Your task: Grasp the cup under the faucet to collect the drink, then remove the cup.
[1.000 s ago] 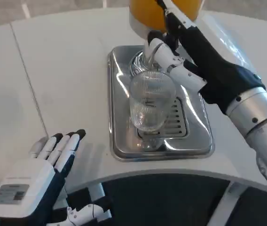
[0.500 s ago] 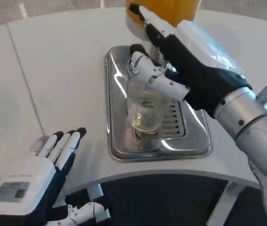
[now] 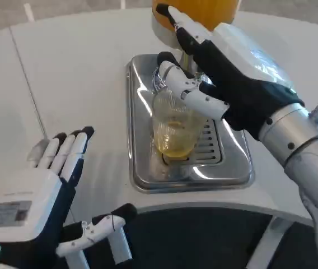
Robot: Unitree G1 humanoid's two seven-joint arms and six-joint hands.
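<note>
cup [image 3: 174,129]: clear ribbed glass, upright on the steel drip tray [image 3: 142,168], yellow drink pooled in its base, below the orange dispenser [image 3: 198,11]. right hand [image 3: 215,73]: fingers spread at the dispenser's tap, above the cup. left hand [image 3: 41,190]: fingers apart, holding nothing, over the white table [image 3: 75,73].

- cup [image 3: 174,128] now has orange drink in the bottom; it was empty before
- right hand [image 3: 220,73] shifted slightly left; the cup stayed in place
- left hand [image 3: 38,193] moved up, thumb now sticking out
</note>
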